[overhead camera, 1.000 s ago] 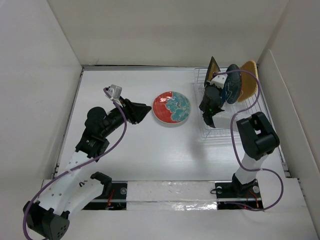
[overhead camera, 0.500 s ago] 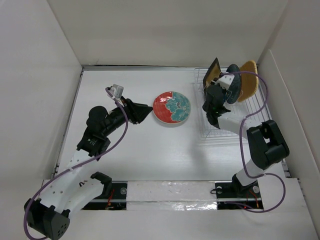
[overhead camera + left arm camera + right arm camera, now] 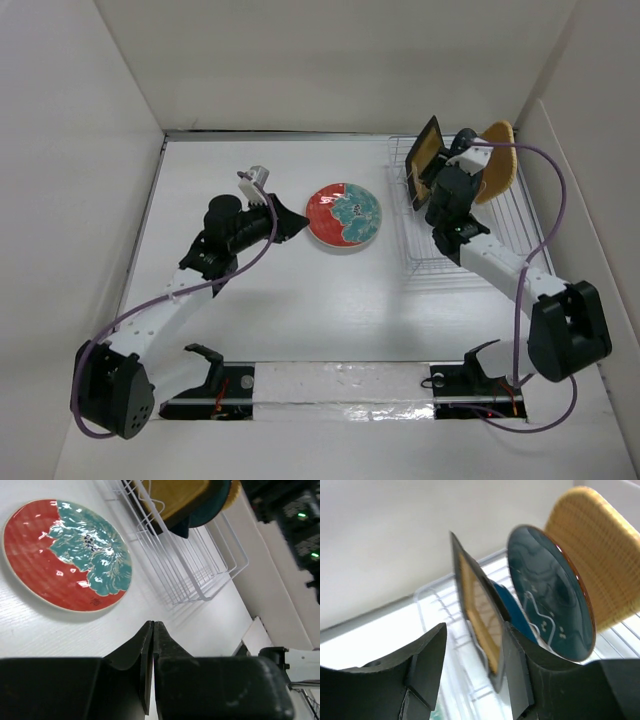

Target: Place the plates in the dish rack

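- left gripper (image 3: 293, 222): left of centre, fingers pressed together, empty.
- patterned plate (image 3: 344, 216): flat at centre; we judge it stiff, slick, breakable; grip its rim.
- right gripper (image 3: 472, 635): upper right, jaws apart.
- dish rack (image 3: 440, 262): upper right, other plates (image 3: 495, 160) upright inside.

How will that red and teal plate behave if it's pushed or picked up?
The plate looks glossy with bright highlights, so a grip will probably slip on it. It lies flat on the smooth table, so a push should slide it, not tip it. It seems stiff ceramic, likely chipping if dropped.
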Tool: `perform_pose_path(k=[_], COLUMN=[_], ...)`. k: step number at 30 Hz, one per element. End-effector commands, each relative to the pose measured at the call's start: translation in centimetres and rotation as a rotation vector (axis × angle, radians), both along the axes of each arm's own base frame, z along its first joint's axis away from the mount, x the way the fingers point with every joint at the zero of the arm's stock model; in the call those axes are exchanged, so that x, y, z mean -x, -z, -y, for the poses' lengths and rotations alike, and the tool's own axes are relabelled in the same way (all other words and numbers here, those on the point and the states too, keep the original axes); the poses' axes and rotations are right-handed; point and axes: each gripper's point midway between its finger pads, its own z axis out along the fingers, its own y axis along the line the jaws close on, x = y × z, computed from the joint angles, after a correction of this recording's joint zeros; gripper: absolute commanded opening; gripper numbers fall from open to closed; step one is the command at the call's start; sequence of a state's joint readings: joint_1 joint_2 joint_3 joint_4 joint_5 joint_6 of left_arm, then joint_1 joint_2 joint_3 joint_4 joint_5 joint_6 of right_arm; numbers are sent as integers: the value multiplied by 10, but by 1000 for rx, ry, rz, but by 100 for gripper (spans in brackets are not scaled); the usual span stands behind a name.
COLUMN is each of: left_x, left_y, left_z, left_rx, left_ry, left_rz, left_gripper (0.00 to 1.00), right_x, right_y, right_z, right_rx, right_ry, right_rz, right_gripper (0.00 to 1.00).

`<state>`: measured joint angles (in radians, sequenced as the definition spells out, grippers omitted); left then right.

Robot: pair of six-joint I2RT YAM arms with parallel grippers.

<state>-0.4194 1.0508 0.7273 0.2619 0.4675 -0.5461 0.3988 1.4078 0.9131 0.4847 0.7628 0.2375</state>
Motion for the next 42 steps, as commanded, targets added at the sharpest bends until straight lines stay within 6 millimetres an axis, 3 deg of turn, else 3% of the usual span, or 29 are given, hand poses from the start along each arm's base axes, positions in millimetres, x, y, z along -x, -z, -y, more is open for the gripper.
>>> perform_pose_path(k=[1,3,5,6,7,11,14,20,23,25,26,31,32,34,35,36,38,42], left_x=[-10,-18,-27,-29,-35,-51,-60,-74,-81,-88,-90,-111,-114,-127,-128,-134,-137,-142], left_y=[-7,6,25,32,42,82,104,110,118,121,138,151,162,166,182,181,195,205], left_z=[1,2,2,1,-3,-10,-8,-5,-6,-2,0,9,9,9,8,10,12,20], left_rx=[23,8,-16,-25,-42,-103,-125,-98,-101,-105,-129,-132,-145,-164,-191,-193,-207,-179], left_ry=[-10,-28,-55,-70,-105,-191,-211,-249,-274,-271,-268,-278,-280,-302,-310,-311,-307,-294], left_rz=[17,-20,-76,-99,-117,-216,-281,-310,-324,-337,-376,-402,-423,-415,-444,-437,-461,-485], left_gripper=[0,0,0,0,0,0,24,28,43,47,49,51,51,51,51,50,49,47], right_x=[12,22,29,33,40,54,59,64,65,64,64,64,65,65,65,66,65,65], right_y=[-23,-28,-32,-25,-34,-31,-27,-30,-29,-29,-28,-26,-28,-28,-27,-27,-26,-26], right_z=[-6,-13,-22,-30,-32,-43,-49,-68,-78,-82,-83,-79,-79,-78,-78,-79,-75,-72], right_rx=[-61,-97,-139,-145,-161,-189,-208,-230,-236,-237,-236,-238,-238,-238,-238,-238,-235,-239], right_ry=[-86,-164,-223,-277,-302,-397,-434,-558,-609,-629,-632,-624,-625,-623,-624,-626,-617,-611], right_rz=[52,79,102,95,129,154,165,178,182,177,173,173,179,177,176,177,175,179], right_gripper=[54,33,0,0,0,0,0,3,5,5,6,6,7,7,7,7,7,7])
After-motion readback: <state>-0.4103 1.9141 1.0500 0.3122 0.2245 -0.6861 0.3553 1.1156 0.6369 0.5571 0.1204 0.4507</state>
